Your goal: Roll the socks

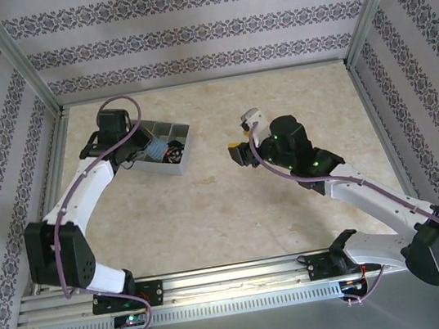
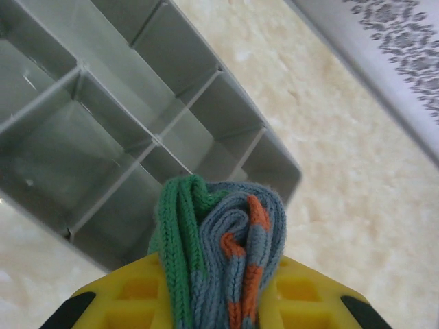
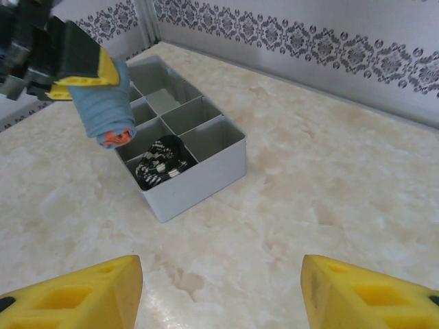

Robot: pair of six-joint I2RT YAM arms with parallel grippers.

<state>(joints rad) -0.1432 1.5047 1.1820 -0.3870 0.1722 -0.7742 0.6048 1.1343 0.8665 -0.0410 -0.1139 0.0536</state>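
Observation:
My left gripper (image 2: 219,301) is shut on the rolled blue-grey sock (image 2: 223,253), whose green toe and orange stripes bulge out between the yellow fingers. In the right wrist view that sock (image 3: 103,110) hangs just above the grey tray (image 3: 206,171), at its left side. The black-and-white striped sock (image 3: 162,162) lies bundled in the tray's near corner compartment. In the top view the left gripper (image 1: 144,149) hovers over the tray (image 1: 168,126). My right gripper (image 1: 245,136) stands open over bare table to the tray's right, its fingers (image 3: 82,295) wide apart with nothing between them.
The tray's other compartments (image 2: 116,103) hold nothing. The patterned enclosure wall (image 3: 309,48) runs close behind the tray. Bare marble tabletop (image 1: 292,96) stretches to the right and in front of the tray.

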